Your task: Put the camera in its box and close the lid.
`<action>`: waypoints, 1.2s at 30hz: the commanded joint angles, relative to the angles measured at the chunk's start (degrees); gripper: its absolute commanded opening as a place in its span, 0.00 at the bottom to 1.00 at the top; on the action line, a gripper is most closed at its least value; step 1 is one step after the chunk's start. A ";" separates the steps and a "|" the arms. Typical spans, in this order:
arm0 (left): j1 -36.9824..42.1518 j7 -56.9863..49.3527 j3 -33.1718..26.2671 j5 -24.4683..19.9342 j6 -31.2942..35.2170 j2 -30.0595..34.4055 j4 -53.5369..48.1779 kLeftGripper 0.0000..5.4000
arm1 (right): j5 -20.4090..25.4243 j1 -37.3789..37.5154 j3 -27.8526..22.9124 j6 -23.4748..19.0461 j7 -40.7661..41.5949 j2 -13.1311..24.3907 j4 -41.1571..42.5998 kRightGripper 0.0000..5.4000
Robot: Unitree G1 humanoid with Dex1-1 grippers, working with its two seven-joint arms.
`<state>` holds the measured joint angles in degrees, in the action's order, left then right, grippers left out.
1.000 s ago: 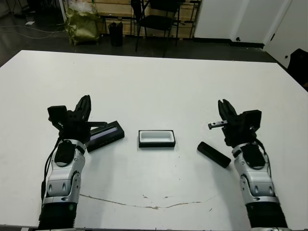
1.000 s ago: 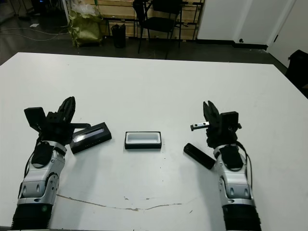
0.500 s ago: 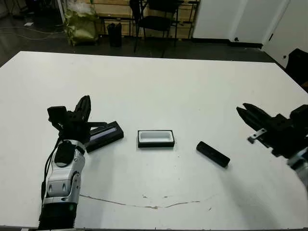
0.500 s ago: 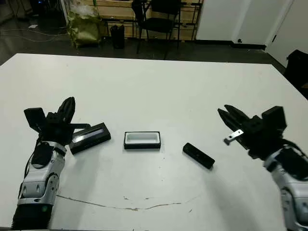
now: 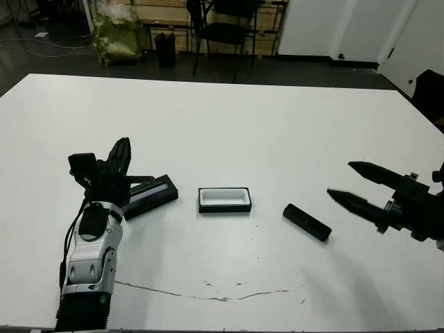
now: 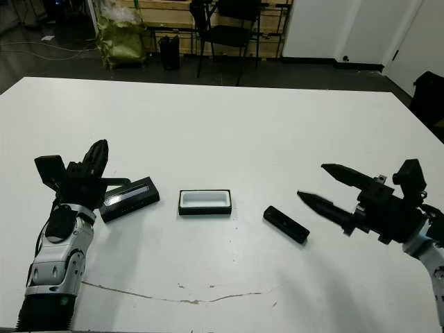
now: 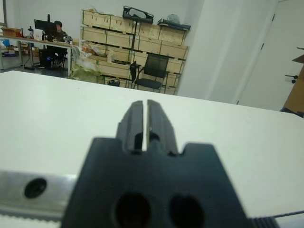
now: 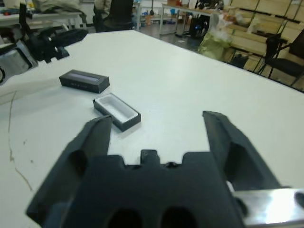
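The camera (image 5: pixel 306 222), a slim black bar, lies flat on the white table right of centre. The box (image 5: pixel 225 200), a shallow black tray with white lining, sits open at the middle. The lid (image 5: pixel 148 195), black with a pale panel, rests to the box's left. My right gripper (image 5: pixel 347 184) is open, its two fingers pointing left, a short way right of the camera and above the table. My left gripper (image 5: pixel 123 152) is shut, held about level, pointing forward, just left of the lid. The right wrist view shows the box (image 8: pixel 117 111) and lid (image 8: pixel 84 80) beyond the spread fingers; the camera is hidden there.
A thin crack line (image 5: pixel 208 294) crosses the table near its front edge. Beyond the table's far edge stand a black chair (image 5: pixel 229 31), a yellow-green bag (image 5: pixel 119 33) and a small bin (image 5: pixel 164 48). A person sits at a desk (image 7: pixel 54 33) far off.
My right gripper has swung from a forward-pointing pose beside the camera out to the right, turned to point left, and its fingers have spread wide. The left arm has not moved.
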<state>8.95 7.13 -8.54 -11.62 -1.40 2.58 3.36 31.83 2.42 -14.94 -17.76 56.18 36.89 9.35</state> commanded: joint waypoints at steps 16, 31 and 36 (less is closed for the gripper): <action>-0.67 -1.20 0.39 1.16 1.22 0.18 0.27 0.00 | -2.07 3.85 4.73 6.38 2.02 -3.59 -4.58 1.00; -0.58 -1.53 0.26 0.77 2.60 0.06 -0.15 0.00 | -1.64 5.08 6.17 2.71 1.51 -3.06 -5.24 1.00; -0.62 -1.56 0.29 0.86 2.38 -0.02 -0.34 0.00 | -2.66 5.03 6.42 2.97 1.45 -2.88 -6.16 1.00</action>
<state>8.91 5.79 -8.22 -10.81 0.16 2.36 2.80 30.13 7.43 -8.79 -14.44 58.02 33.53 3.97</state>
